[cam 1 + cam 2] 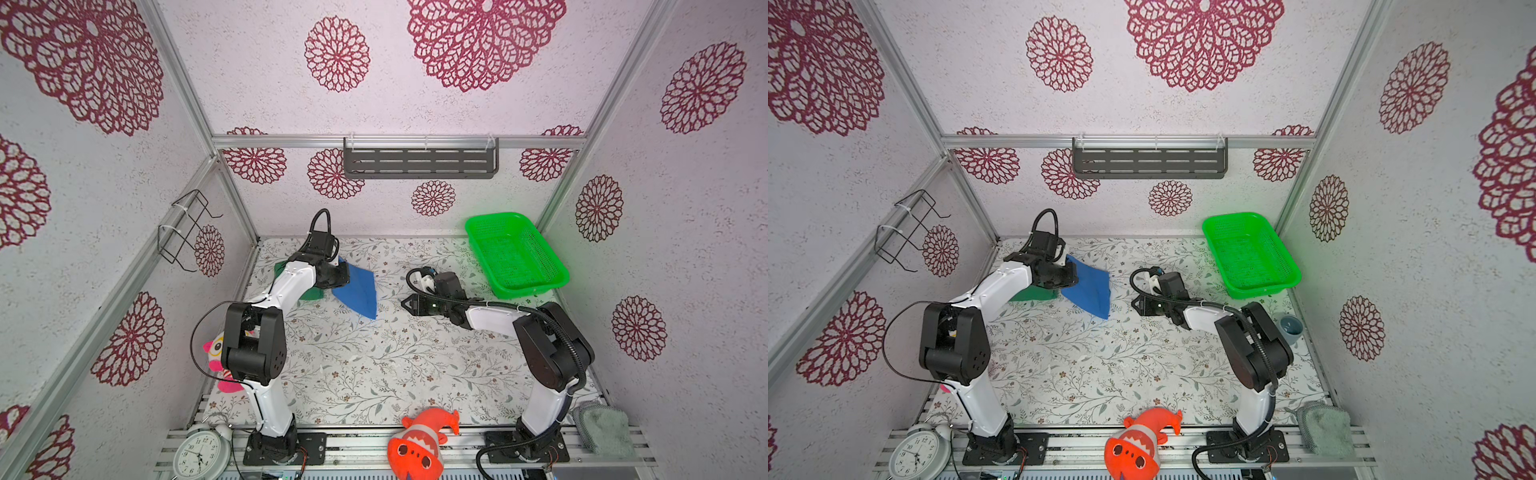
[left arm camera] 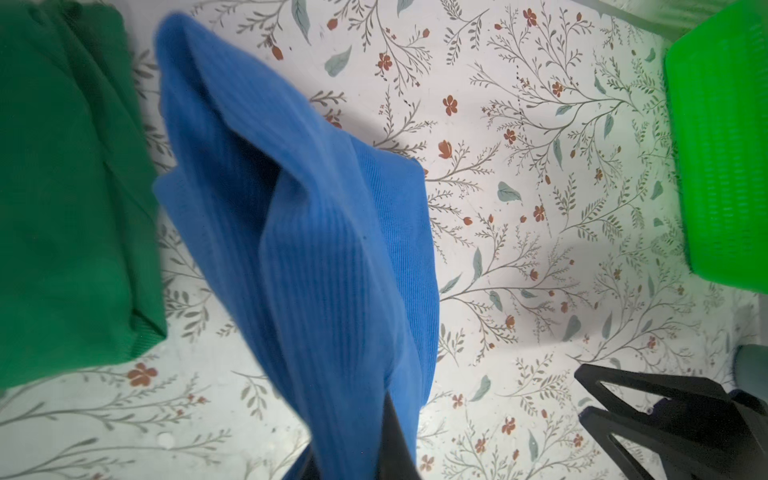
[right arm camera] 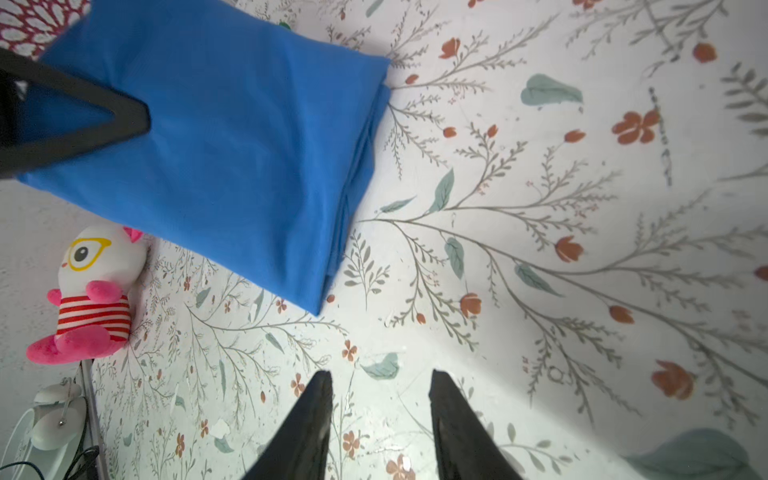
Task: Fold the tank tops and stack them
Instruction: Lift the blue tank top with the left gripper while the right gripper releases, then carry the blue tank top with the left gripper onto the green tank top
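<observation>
The royal blue tank top (image 1: 358,293) (image 1: 1091,293) hangs folded from my left gripper (image 1: 337,277) (image 2: 357,449), which is shut on its upper edge. The cloth (image 2: 316,249) (image 3: 232,145) slants down toward the table. The dark green tank top (image 1: 311,294) (image 1: 1034,294) (image 2: 62,187) lies folded on the table just left of it, partly hidden under the left arm. My right gripper (image 1: 409,302) (image 1: 1140,303) (image 3: 380,382) stands open and empty over bare table, a short way right of the blue top.
A bright green mesh basket (image 1: 532,286) (image 1: 1262,289) sits empty at the back right. At the left edge stands a pink and white plush (image 3: 91,291). An orange fish plush (image 1: 419,444), an alarm clock (image 1: 199,453) and a grey cloth (image 1: 602,428) lie along the front rail.
</observation>
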